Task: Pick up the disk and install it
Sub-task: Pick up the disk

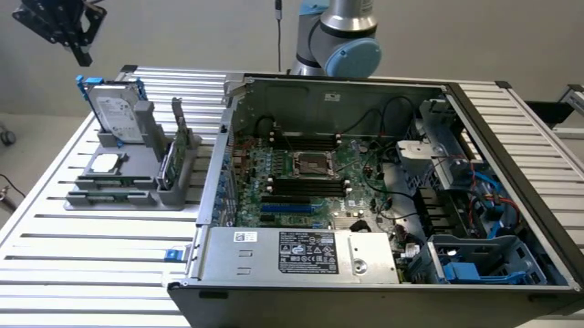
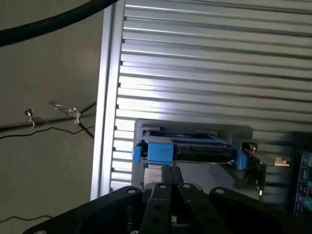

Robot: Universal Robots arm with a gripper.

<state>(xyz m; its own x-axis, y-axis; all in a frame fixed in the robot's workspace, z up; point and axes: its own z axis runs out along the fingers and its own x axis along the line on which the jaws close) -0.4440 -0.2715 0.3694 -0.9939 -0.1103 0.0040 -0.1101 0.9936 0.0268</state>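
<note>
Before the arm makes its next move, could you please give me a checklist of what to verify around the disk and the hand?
1. Disk upright in the grey stand: ok.
2. Hand above the disk, not touching it: ok.
3. Hand open for a grasp: not ok, fingers shut.
4. Green circuit card in the same stand, apart from the disk: ok.
5. Computer case open on top: ok.
6. Free slot for the disk inside the case: cannot tell.
</note>
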